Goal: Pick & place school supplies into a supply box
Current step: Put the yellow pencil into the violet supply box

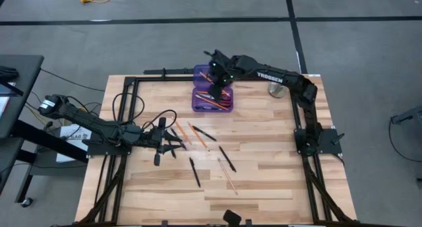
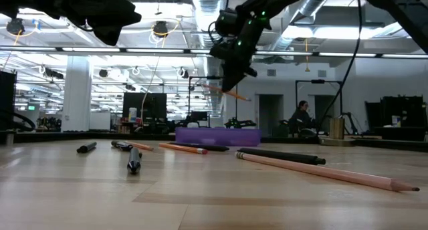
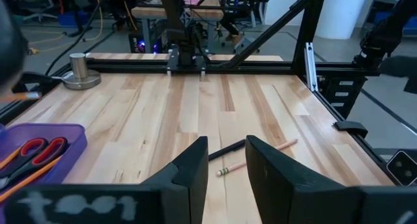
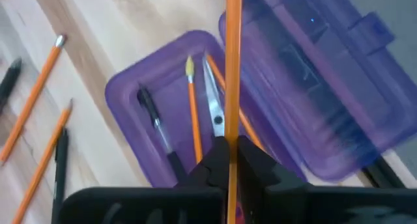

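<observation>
The supply box (image 4: 169, 113) is a translucent purple case lying open at the table's far middle, its lid (image 4: 326, 87) folded back. Inside lie a black pen (image 4: 156, 129), an orange pencil (image 4: 193, 113) and scissors (image 4: 214, 100) whose red handles (image 3: 32, 149) show in the left wrist view. My right gripper (image 4: 230, 152) hangs above the box (image 1: 212, 99), shut on an orange pencil (image 2: 231, 93). My left gripper (image 3: 227, 165) is partly open and well above the table at the table's left (image 1: 165, 138), beside loose pencils and pens (image 1: 201, 136). My right gripper pinches one orange pencil (image 4: 230, 129) between its two fingers (image 4: 254, 162), coming from above and pointing down. The pencil runs through the gap and sticks out on both sides. It is lifted clear over the open box, near level and slightly tilted (image 2: 231, 93).
Several pens and pencils lie scattered over the table's middle (image 1: 227, 159), (image 1: 194, 171), (image 1: 229, 179). A round metal disc (image 1: 277, 90) stands right of the box. A black frame rail (image 1: 165, 74) borders the table. A long pencil (image 2: 321, 171) lies near the low camera.
</observation>
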